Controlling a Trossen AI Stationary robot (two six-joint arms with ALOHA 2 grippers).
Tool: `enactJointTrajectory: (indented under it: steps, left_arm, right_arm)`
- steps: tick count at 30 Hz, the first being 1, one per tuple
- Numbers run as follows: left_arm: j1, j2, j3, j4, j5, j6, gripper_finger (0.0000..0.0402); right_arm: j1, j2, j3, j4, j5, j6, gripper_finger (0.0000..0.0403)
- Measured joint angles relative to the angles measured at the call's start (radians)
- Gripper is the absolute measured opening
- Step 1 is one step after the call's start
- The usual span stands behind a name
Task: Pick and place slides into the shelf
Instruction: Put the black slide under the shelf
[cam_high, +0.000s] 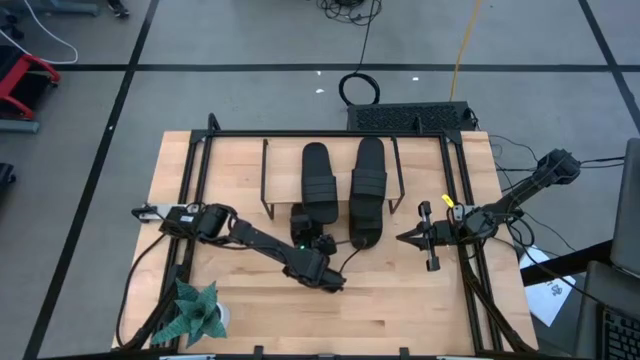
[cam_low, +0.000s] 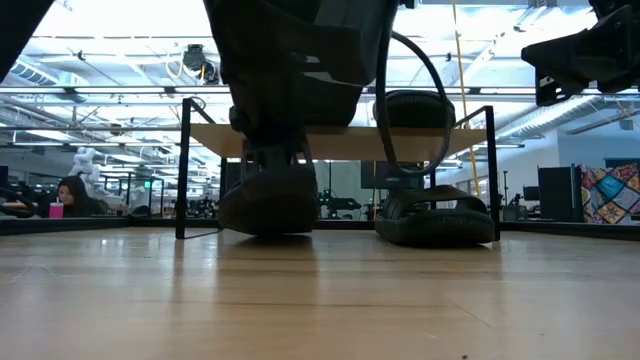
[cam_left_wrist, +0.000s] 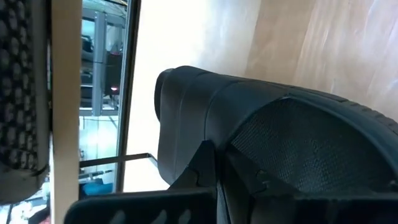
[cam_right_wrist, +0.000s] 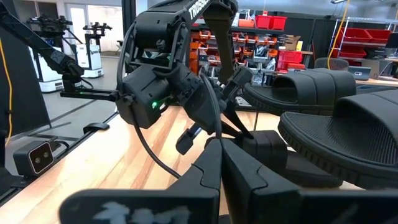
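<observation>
Progress check, working outward from the counter's front edge. Bare wood at the front, with a green paper plant at the left corner (not part of the task).

Left gripper is low at the shelf's near side, fingers pressed together on the strap of the left slide on the lower level, holding it.

Right gripper hangs just right of the shelf's near corner, fingers also pressed together, holding nothing.

Shelf: two slides lie side by side on the plank top, left one and right one, the right overhanging the near edge. The low view shows two more underneath, the second at the right.

Judgement: three slides appear shelved, the lower left one is still held. Remaining work, at most, is squaring the overhanging top slide and setting down the lower left one.
</observation>
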Motion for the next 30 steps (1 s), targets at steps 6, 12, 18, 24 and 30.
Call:
enactJointTrajectory:
  steps: [6, 12, 18, 24, 30]
  left_arm:
    - [0.006, 0.0, 0.0, 0.07, 0.028, 0.052, 0.0]
    - [0.009, 0.0, 0.0, 0.088, 0.03, 0.066, 0.0]
    - [0.015, 0.0, 0.001, 0.097, 0.083, 0.057, 0.0004]
    - [0.02, 0.0, 0.002, 0.102, 0.148, 0.049, 0.0053]
    - [0.02, 0.0, 0.002, 0.102, 0.157, 0.041, 0.0125]
  right_arm:
    - [0.0, 0.0, 0.0, 0.0, 0.0, 0.0, 0.0]
    - [0.0, 0.0, 0.0, 0.0, 0.0, 0.003, 0.0]
    - [0.0, 0.0, 0.0, 0.0, 0.0, 0.004, 0.0]
    - [0.0, 0.0, 0.0, 0.0, 0.0, 0.004, 0.0]
    - [0.0, 0.0, 0.0, 0.0, 0.0, 0.004, 0.0]
